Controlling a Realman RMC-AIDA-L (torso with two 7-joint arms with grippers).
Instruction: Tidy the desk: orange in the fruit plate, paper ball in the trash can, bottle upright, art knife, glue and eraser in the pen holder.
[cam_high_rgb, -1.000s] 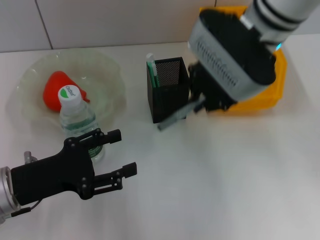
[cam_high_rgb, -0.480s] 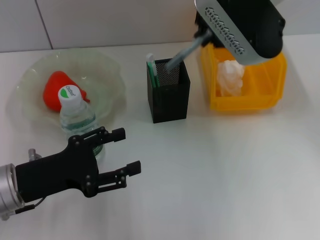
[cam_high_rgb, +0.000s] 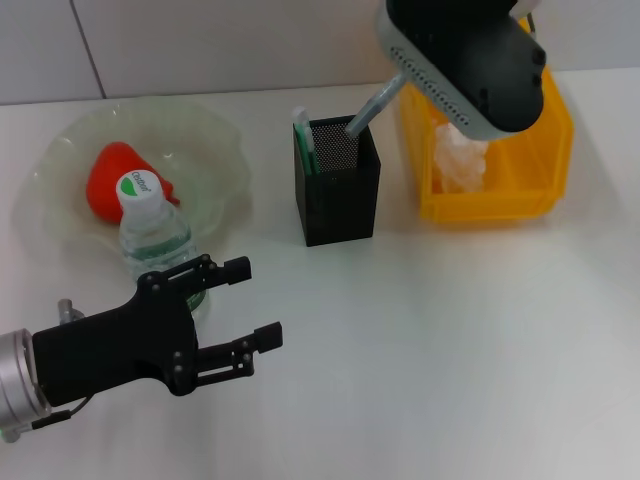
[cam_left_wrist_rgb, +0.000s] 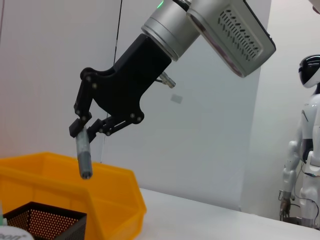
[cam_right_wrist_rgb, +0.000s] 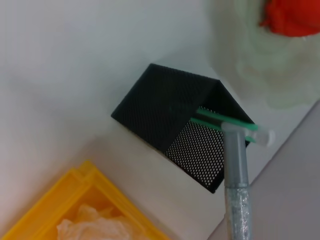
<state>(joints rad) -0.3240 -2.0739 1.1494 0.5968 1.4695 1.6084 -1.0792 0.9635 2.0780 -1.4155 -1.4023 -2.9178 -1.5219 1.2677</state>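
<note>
My right gripper (cam_high_rgb: 400, 76) is shut on the glue (cam_high_rgb: 371, 106), a grey tube slanting down over the mouth of the black mesh pen holder (cam_high_rgb: 338, 182). In the left wrist view the tube's (cam_left_wrist_rgb: 84, 159) lower end hangs just above the holder's rim (cam_left_wrist_rgb: 42, 216). A green and white art knife (cam_high_rgb: 303, 135) stands in the holder. The orange (cam_high_rgb: 108, 178) lies in the fruit plate (cam_high_rgb: 215, 140). The bottle (cam_high_rgb: 152, 238) stands upright at the plate's near rim. The paper ball (cam_high_rgb: 462, 158) rests in the yellow trash can (cam_high_rgb: 490, 205). My left gripper (cam_high_rgb: 250, 303) is open and empty beside the bottle. The eraser is out of view.
The pen holder stands between the fruit plate and the trash can, close to the bin's left wall. White tabletop stretches in front of them and to the right of my left gripper. A tiled wall runs behind the desk.
My right gripper has lifted the glue from beside the pen holder's front to above its opening, uncovering the trash can and paper ball. My left arm has barely shifted.
</note>
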